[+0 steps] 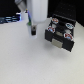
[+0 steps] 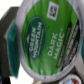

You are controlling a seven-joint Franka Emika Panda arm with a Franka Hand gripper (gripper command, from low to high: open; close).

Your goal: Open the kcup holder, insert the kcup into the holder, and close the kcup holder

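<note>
The kcup [image 2: 44, 35] fills the wrist view, its green-and-white lid close to the camera and tilted, with a dark finger [image 2: 9, 31] against its side. My gripper [image 1: 33, 31] hangs low over the white table, shut on the kcup, which is too small to make out in the exterior view. The black kcup holder [image 1: 61, 30] stands toward the exterior view's right of the gripper. Its tray is slid out, with several pods [image 1: 67, 34] in the round slots and a grey front panel [image 1: 61, 44].
The white arm [image 1: 30, 10] rises at the back on the exterior view's left. Dark clutter [image 1: 7, 20] lies along the table's far edge. White tabletop [image 1: 30, 60] spreads in front of the gripper and the holder.
</note>
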